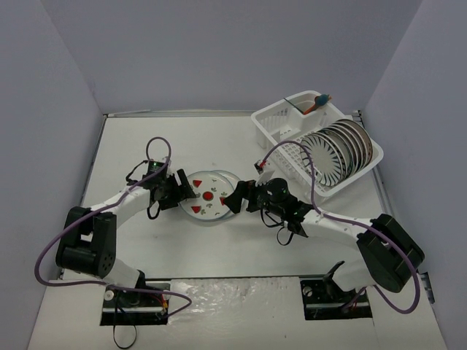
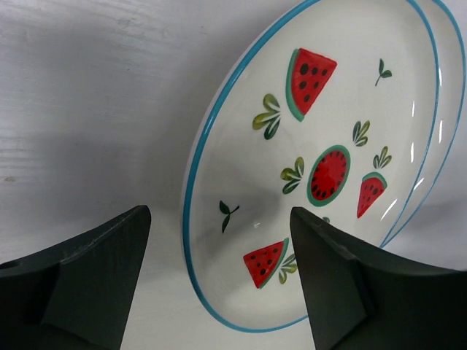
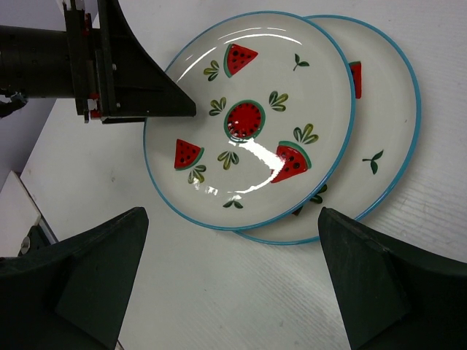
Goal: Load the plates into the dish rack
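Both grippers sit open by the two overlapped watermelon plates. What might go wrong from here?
The top plate rests partly on the lower plate; gripping its rim may drag the lower one. The left gripper and right gripper face that plate from opposite sides and could collide. The dish rack already holds a row of upright plates that a new one might knock.

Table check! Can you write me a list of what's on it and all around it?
Surface: white table, nothing spilled seen.
Job's things: top watermelon plate overlaps a second plate on the table; striped plates stand in the dish rack.
Clutter: orange-and-blue utensil in the rack's cup.
Grippers: left gripper and right gripper open, flanking the plates.
Cables: left purple cable and right purple cable loop above the arms.
Surroundings: plain grey walls.
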`<state>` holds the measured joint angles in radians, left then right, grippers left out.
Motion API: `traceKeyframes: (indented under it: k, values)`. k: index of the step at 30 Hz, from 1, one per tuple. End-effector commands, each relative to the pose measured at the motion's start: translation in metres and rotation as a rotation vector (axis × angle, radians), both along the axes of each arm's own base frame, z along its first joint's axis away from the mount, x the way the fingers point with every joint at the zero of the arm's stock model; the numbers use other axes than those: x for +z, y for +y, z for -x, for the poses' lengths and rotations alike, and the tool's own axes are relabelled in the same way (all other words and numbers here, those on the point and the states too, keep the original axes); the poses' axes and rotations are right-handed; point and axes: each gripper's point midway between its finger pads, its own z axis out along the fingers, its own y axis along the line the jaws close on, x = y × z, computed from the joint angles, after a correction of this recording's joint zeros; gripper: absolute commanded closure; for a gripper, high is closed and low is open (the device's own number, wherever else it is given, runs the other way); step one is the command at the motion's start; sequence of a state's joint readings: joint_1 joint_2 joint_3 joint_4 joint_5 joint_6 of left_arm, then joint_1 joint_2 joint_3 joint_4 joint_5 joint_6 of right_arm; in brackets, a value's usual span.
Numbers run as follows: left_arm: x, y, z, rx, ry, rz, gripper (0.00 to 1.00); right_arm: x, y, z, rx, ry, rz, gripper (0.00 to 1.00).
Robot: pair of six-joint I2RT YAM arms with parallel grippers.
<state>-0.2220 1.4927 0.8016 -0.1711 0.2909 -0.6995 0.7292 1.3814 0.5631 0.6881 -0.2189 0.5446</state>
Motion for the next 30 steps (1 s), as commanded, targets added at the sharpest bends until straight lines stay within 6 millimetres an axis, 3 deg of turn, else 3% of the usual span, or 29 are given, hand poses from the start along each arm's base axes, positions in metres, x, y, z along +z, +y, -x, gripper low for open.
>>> traceKeyframes:
  k: [1,14,23,30]
  values:
    - [0.024,-0.013,-0.028,-0.010,-0.127,0.092,0.29,0.042,0.008,-0.001,0.033,-0.129,-0.075,0.00]
    - [0.012,-0.005,-0.028,0.049,-0.137,0.153,0.46,0.043,0.002,0.001,0.033,-0.150,-0.064,0.00]
    - [0.010,-0.007,-0.028,0.057,-0.143,0.183,0.73,0.042,0.001,0.003,0.035,-0.154,-0.062,0.00]
    - [0.030,-0.003,-0.023,0.074,-0.171,0.188,0.94,0.051,-0.001,0.003,0.031,-0.169,-0.056,0.00]
